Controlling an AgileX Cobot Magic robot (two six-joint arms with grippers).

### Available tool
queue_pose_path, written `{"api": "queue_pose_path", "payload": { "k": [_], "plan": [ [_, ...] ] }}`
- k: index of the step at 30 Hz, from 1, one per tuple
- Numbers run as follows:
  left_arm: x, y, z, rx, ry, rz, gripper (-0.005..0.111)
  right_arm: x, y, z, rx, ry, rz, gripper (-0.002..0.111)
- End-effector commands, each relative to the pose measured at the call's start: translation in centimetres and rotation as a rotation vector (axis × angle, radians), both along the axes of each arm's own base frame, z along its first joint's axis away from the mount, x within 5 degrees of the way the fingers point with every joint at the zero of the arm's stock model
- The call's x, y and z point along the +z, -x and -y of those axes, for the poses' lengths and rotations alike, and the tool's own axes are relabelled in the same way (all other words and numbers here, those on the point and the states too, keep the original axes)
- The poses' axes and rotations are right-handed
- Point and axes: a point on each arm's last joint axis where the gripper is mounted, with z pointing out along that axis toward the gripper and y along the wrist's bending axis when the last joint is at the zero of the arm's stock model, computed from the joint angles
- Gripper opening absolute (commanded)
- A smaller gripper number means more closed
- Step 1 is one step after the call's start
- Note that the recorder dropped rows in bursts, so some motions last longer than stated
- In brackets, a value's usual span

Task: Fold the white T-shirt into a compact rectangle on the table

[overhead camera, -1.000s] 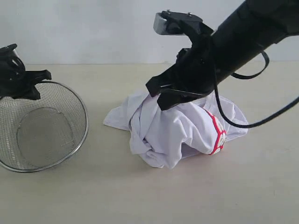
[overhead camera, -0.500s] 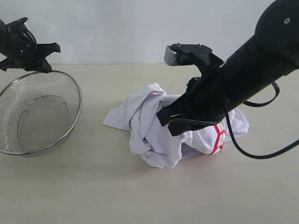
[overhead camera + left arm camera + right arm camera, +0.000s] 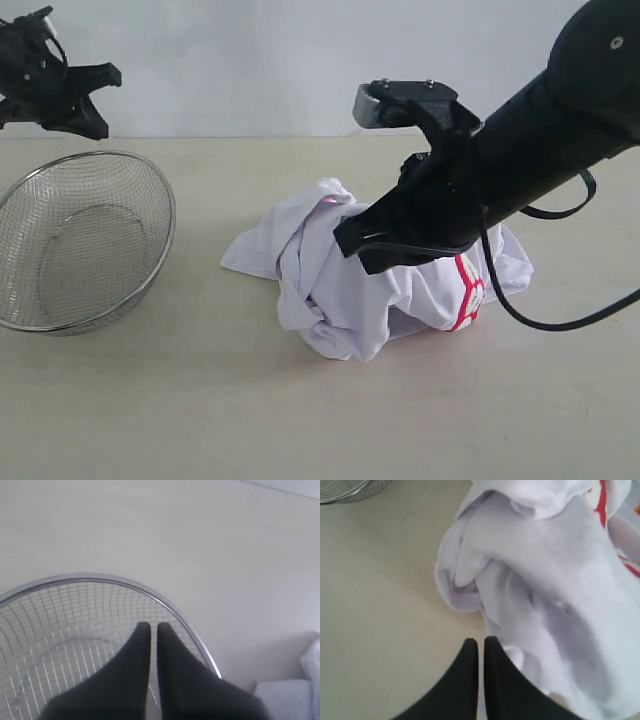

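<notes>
**Q:** Where does the white T-shirt [image 3: 335, 295] lie?

**A:** It sits crumpled in a loose heap near the middle of the table [image 3: 300, 420], unfolded. Its cloth is bunched into thick rolls, and one flap is spread flat on the tabletop toward the basket side. Part of the red pattern [image 3: 468, 292] shows on the side of the heap away from the basket.

**Q:** What is the state of the right gripper [image 3: 480, 641]?

**A:** It is clenched, with the two black jaws pressed together tip to tip. In the right wrist view the tips sit at the border of the heap, with bare table on one side and white folds on the other. In the exterior view the right arm slants down over the shirt, and the claw hangs just in front of the top of the heap. Whether it touches the cloth cannot be told.

**Q:** And the left gripper [image 3: 150, 626]?

**A:** It is clenched as well and grasps nothing. In the exterior view it hangs in the air above the far rim of the wire-mesh basket [image 3: 60, 225], apart from it.

**Q:** How does the basket stand?

**A:** It rests tilted on the table with its open mouth turned up and partly toward the camera. It stands well apart from the shirt.
</notes>
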Motion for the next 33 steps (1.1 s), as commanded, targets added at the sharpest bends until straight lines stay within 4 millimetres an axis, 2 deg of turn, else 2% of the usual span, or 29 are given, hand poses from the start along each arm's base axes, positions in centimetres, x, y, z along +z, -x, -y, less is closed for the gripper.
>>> {"api": "queue_pose_path", "payload": {
  "k": [1, 4, 11, 14, 17, 21, 24, 33],
  "plan": [
    [3.9, 2.0, 2.5, -0.143, 0.009, -0.012, 0.005, 0.2, -0.6, 0.8, -0.049, 0.024, 0.057, 0.0],
    [4.4, 3.6, 5.0, -0.225, 0.014, -0.055, 0.005, 0.3, -1.5, 2.7, -0.129, 0.025, 0.074, 0.0],
    [2.8, 6.7, 12.7, -0.369, 0.002, -0.07, 0.005, 0.4, -3.6, 10.3, -0.402, 0.003, 0.08, 0.0],
    [2.2, 7.6, 15.3, -0.42, -0.003, -0.076, 0.005, -0.5, -4.5, 11.9, -0.463, 0.012, 0.08, 0.0],
    [1.6, 8.6, 17.1, -0.467, -0.005, -0.099, 0.005, -2.5, -5.9, 12.2, -0.467, 0.031, 0.042, 0.0],
    [1.3, 9.2, 18.1, -0.499, -0.012, -0.117, 0.005, -5.5, -8.2, 12.4, -0.484, 0.051, -0.001, 0.0],
    [2.0, 9.5, 18.0, -0.51, -0.027, -0.115, 0.005, -7.3, -10.0, 12.4, -0.466, 0.066, -0.025, 0.0],
    [5.9, 10.9, 17.3, -0.512, -0.053, -0.046, 0.005, -10.1, -14.3, 12.3, -0.447, 0.061, -0.056, 0.0]
  ]
}}
